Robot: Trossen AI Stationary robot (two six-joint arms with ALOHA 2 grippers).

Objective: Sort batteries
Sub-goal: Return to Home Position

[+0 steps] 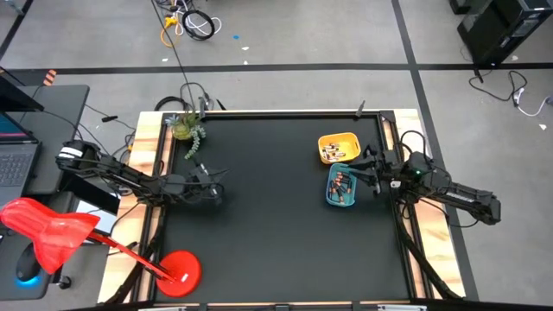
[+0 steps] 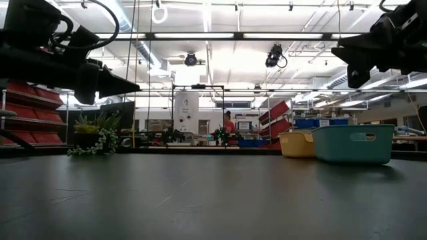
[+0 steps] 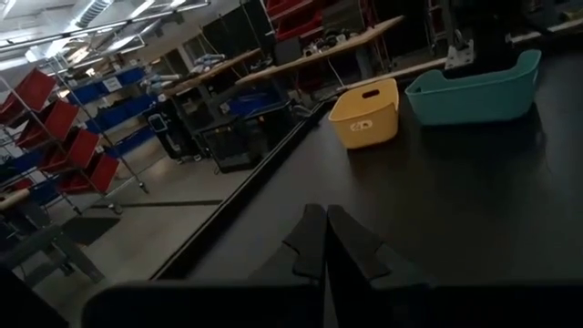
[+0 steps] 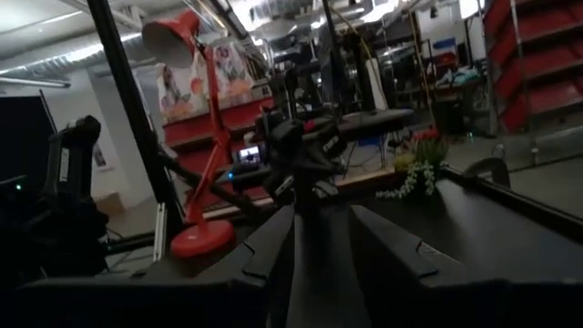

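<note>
Right claw hovers beside rounded teal tray.

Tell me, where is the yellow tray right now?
In the high view, the yellow tray sits on the right half of the black table, close beside the teal tray, with batteries inside it.

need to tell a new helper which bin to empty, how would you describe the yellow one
Start at the black table and go to its right side, towards the far edge. Two small open tubs holding batteries sit close together there. Yours is the yellow tub, nearer the far edge; its neighbour, the teal tub, is nearer the front.
</note>
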